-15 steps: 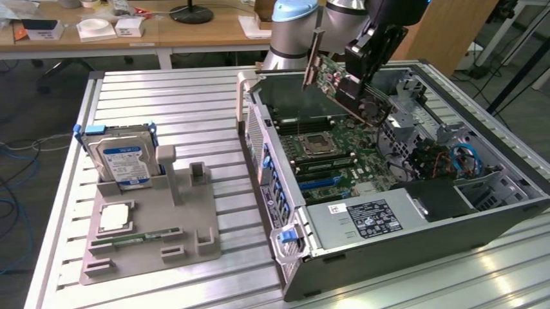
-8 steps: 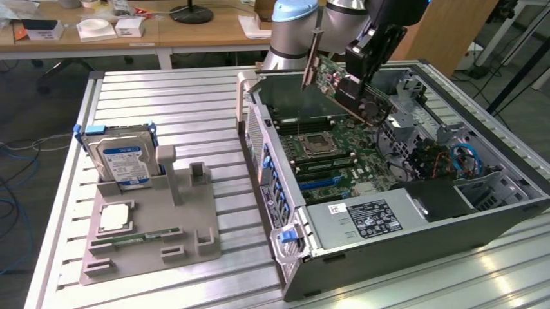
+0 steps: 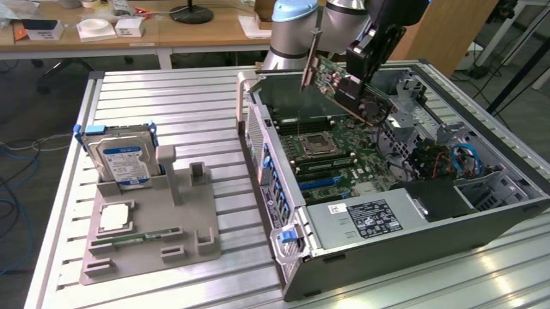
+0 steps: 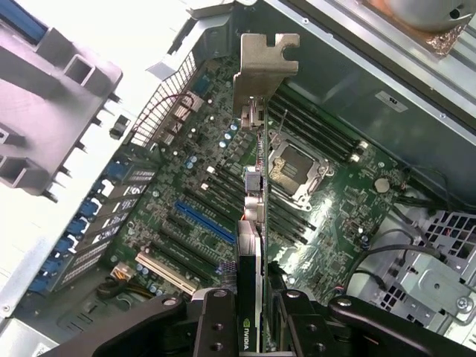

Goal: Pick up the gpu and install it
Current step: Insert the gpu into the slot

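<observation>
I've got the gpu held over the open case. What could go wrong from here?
The gpu hangs tilted above the motherboard; lowered like that, its edge may miss the expansion slots and scrape components.
Its metal bracket is near the case's rear grille and could snag there on descent.
The end effector grips the card well away from the bracket end, so it might pivot under insertion force.

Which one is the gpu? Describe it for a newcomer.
Look at the open case on the exterior view's right. Above its motherboard, the tool holds the gpu tilted: a thin card with a metal bracket at one end, seated in no slot.
</observation>
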`<state>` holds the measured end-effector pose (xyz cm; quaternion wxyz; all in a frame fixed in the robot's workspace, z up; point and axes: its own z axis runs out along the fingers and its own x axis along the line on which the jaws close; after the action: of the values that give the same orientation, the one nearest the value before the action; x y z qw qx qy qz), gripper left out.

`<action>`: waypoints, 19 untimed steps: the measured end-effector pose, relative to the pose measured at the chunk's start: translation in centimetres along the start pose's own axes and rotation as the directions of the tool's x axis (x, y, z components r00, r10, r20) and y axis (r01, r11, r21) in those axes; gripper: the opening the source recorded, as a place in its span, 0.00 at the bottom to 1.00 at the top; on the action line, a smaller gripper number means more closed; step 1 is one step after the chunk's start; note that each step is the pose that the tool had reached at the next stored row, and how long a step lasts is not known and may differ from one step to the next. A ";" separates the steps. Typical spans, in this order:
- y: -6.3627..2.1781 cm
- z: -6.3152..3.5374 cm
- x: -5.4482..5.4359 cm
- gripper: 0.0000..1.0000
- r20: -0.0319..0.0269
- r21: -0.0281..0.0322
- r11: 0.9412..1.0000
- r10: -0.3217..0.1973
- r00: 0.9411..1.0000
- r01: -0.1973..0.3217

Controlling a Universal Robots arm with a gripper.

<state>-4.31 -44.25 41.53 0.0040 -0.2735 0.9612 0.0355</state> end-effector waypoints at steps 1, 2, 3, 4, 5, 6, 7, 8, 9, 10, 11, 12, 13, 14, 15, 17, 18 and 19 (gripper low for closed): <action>0.00 0.00 0.0 0.26 0.000 0.000 1.000 -0.003 1.000 0.003; 0.00 0.00 0.0 0.26 -0.001 0.000 1.000 -0.007 1.000 0.007; 0.00 0.00 0.0 0.26 -0.001 0.000 1.000 -0.010 1.000 0.010; 0.00 0.00 0.0 0.26 -0.001 0.000 1.000 -0.014 1.000 0.014; 0.00 0.00 0.0 0.26 -0.001 0.000 1.000 -0.018 1.000 0.018; 0.00 0.00 0.0 0.26 -0.001 -0.001 1.000 -0.021 1.000 0.021; 0.00 0.00 0.0 0.26 -0.002 -0.001 1.000 -0.024 1.000 0.024; 0.00 0.00 0.0 0.26 -0.002 -0.001 1.000 -0.028 1.000 0.028; 0.00 0.00 0.0 0.26 -0.002 -0.001 1.000 -0.031 1.000 0.031; 0.00 0.00 0.0 0.26 -0.002 -0.001 0.999 -0.035 0.999 0.035; 0.00 0.00 0.0 0.26 -0.003 -0.001 0.999 -0.038 0.999 0.038; 0.00 0.00 0.0 0.26 -0.003 -0.001 0.999 -0.042 0.999 0.042; 0.00 0.00 0.0 0.26 -0.003 -0.001 0.999 -0.045 0.999 0.045; 0.00 0.00 0.0 0.26 -0.003 -0.001 0.999 -0.048 0.999 0.048; 0.00 0.00 0.0 0.26 -0.003 -0.001 0.999 -0.052 0.999 0.052; 0.00 0.00 0.0 0.26 -0.004 -0.002 0.998 -0.059 0.998 0.059; 0.00 0.00 0.0 0.26 -0.004 -0.002 0.998 -0.062 0.998 0.062; 0.00 0.00 0.0 0.26 -0.004 -0.002 0.998 -0.066 0.998 0.066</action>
<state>-4.31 -44.25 41.53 0.0028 -0.3050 0.9517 0.0356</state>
